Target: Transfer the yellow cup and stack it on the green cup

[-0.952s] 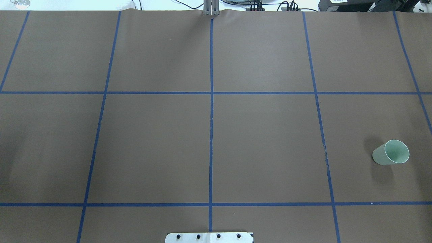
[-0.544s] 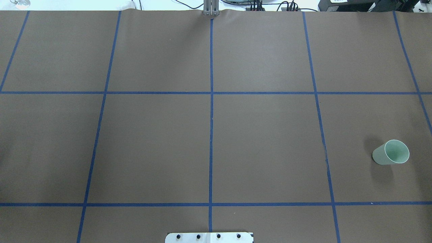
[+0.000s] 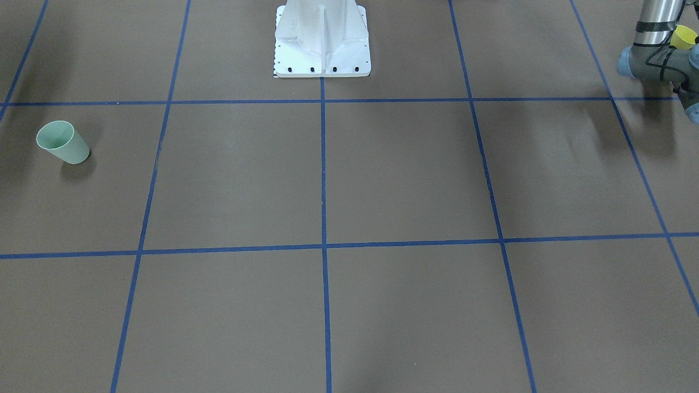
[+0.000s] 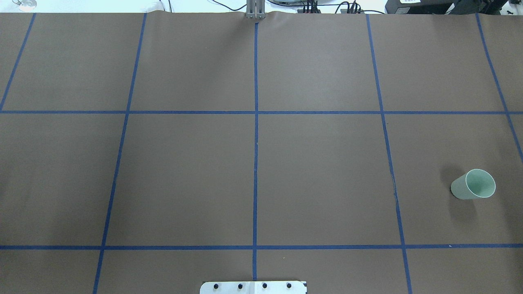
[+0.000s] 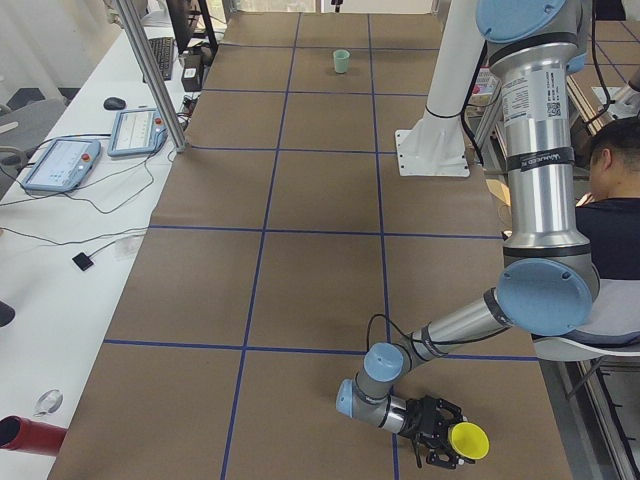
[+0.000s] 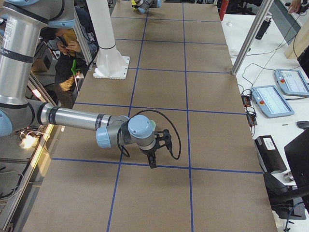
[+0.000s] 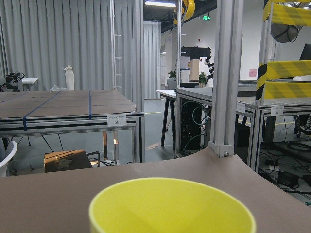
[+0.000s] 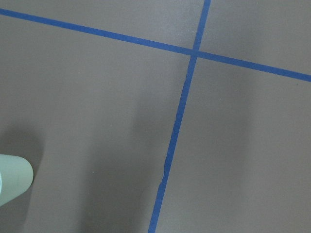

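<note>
The yellow cup (image 5: 468,440) is at the end of the desk (image 4: 184,175) on the robot's left side, close to the edge where the robot stands. It has its mouth upward and sits directly at the tip of the left hand (image 5: 440,442), which reaches to it low and almost level with the desk. Only the side camera shows this hand whole, so I cannot tell if it is clenched on the cup or released, and also not if the cup rests on the desk or is a little above it. In the left wrist view the yellow rim (image 7: 172,206) fills the lower part, very near to the camera. The green cup (image 4: 473,184) stands alone with its mouth upward at the opposite end of the desk, on the robot's right side, well apart from the yellow one. The right hand (image 6: 152,159) hangs above the desk and points down, near a crossing of the blue tape lines (image 4: 255,163); it is open. Its wrist camera shows the green cup (image 8: 12,177) only at the picture's left edge.
</note>
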Robot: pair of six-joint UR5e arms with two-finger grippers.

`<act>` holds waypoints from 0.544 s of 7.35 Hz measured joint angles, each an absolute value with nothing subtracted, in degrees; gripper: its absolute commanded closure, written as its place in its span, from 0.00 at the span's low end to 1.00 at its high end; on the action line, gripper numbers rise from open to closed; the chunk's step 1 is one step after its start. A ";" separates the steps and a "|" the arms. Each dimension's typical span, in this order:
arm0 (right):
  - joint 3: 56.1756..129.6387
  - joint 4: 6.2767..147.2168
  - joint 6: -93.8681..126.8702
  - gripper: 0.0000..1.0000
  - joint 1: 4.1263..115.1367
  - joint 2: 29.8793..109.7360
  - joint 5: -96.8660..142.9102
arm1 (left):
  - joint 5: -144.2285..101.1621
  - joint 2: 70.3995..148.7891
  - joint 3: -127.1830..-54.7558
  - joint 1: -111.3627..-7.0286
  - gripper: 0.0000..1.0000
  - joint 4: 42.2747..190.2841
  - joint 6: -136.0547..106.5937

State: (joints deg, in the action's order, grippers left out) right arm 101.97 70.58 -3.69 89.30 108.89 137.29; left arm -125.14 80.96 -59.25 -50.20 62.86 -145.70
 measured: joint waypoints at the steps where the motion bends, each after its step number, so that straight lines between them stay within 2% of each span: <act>1: 101.98 70.58 -3.69 0.00 89.30 108.89 137.29 | -125.02 80.96 -59.31 -50.04 0.88 62.69 -144.79; 4: 101.87 70.61 -3.61 0.00 89.30 108.88 137.28 | -122.17 80.98 -61.61 -49.68 0.89 58.06 -139.02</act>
State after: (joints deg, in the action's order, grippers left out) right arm 101.87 70.61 -3.61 89.30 108.88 137.28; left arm -122.17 80.98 -61.61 -49.68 58.06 -139.02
